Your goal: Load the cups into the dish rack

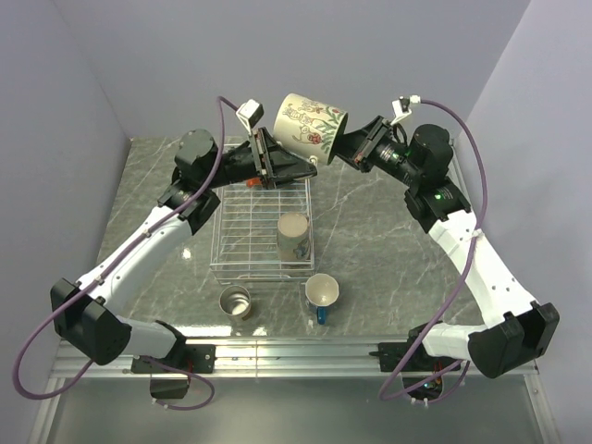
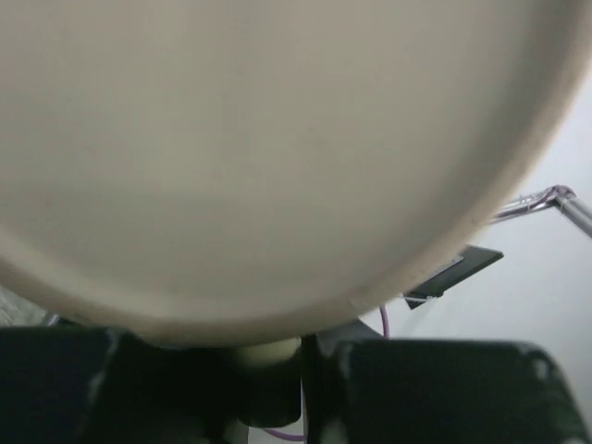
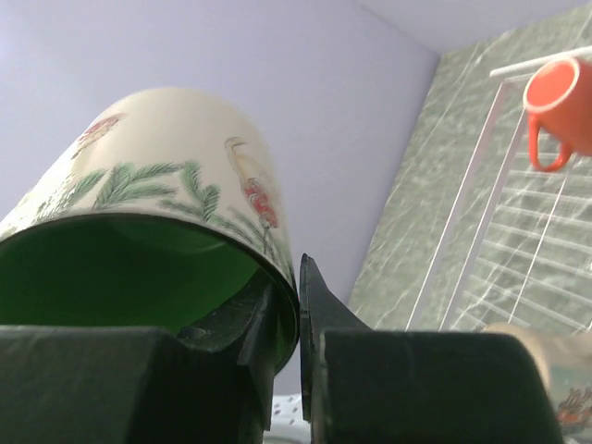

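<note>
Printing on the white mug with a green inside is pictures only: birds, green fir sprigs and red blooms. The mug lies on its side in the air between the two arms, over the far edge of the silver-white wire dish rack.

The right gripper is clenched on the mug's rim, with one finger inside the green hollow and one outside. The left gripper meets the mug's base end. A cream part of the mug fills the gap between its fingers, so it too is grasping the mug.

A beige mug stands in the near right part of the rack, and bare wire shows across the rows beside and beyond it. An orange mug sits at the rack's far end and is mostly hidden under the left arm from above.

On the grey-green marble table, just off the rack's near edge, stand a shiny steel mug and a mug with a blue handle and pale inside.

The left wrist view is mostly filled by the mug's pale base. A blurred beige shape is cut off at the lower right of the right wrist view.
</note>
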You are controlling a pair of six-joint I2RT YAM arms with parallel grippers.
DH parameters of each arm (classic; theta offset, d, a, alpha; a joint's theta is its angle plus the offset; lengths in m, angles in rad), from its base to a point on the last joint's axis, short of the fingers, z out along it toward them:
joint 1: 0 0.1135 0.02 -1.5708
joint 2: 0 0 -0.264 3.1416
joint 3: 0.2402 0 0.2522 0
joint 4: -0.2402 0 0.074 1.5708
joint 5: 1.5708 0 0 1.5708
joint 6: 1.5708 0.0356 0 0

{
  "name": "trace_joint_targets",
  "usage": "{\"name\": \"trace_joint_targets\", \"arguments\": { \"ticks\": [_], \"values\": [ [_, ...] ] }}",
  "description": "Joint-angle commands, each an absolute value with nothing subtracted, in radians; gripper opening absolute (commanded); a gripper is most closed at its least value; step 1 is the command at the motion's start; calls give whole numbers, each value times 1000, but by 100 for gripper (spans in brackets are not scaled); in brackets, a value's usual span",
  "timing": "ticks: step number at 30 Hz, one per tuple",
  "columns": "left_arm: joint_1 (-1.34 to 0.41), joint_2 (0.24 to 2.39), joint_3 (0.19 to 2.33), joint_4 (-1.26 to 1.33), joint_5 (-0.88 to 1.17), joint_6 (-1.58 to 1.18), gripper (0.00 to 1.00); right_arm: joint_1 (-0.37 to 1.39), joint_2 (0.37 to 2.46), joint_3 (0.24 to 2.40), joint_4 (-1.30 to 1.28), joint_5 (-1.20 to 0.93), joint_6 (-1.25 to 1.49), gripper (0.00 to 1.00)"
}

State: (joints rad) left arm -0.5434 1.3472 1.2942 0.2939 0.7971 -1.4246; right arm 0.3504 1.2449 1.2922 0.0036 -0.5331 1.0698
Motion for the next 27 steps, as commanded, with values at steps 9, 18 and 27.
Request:
{"name": "trace_joint_targets", "arguments": {
  "ticks": [9, 18, 27],
  "values": [
    [-549, 1328, 1387, 175, 744, -1266, 0, 396, 1209, 1348, 77, -546, 1026, 0],
    [-480, 1284, 1440, -49, 709, -1118, 0, 379, 1177, 1374, -97, -482, 908, 59],
    [-437, 1287, 1601, -533, 510, -801, 0, 298, 1075, 1328, -296, -425, 784, 60]
  ]
}}
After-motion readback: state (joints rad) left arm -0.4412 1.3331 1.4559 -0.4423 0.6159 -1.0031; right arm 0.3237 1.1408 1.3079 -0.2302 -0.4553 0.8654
